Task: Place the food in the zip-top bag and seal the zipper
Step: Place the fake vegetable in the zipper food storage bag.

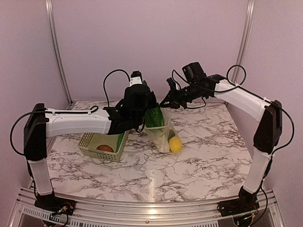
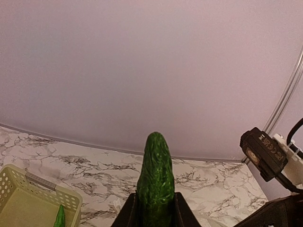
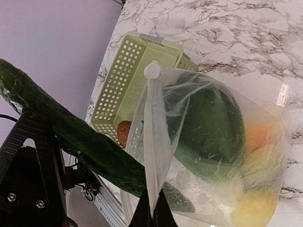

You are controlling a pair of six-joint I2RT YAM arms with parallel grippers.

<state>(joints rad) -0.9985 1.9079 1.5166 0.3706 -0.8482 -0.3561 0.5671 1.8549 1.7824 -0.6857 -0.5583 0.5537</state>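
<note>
While my left gripper (image 2: 155, 210) is clamped narrowly around the cucumber (image 2: 155, 165), pinning it between both fingers with its tip pointing to twelve o'clock in the wrist view, my right gripper (image 3: 151, 213) is pinched fully shut on the mouth edge of the bag (image 3: 213, 142) and holds it up off the table (image 1: 189, 170).

From above, the bag hangs near the middle of the table. The basket (image 1: 94, 142) sits at its nine o'clock, and the cucumber comes in at the mouth from about eleven o'clock. Whether its lower end has passed the edge, I cannot tell.

I judge the job to be a little over halfway:
- **Done:** the lemon (image 3: 255, 208) lies in the bag's bottom corner, at five o'clock. The orange piece (image 3: 260, 135) and a large dark green item (image 3: 213, 123) are above it.
- **In hand:** the cucumber has to go into the bag and be let go.
- **Left in the basket:** the reddish-brown round one (image 1: 105, 148) and a green piece (image 2: 59, 218).
- **Last step:** the zipper (image 3: 151, 118) is unsealed, and I can only close it once the basket is emptied.
</note>
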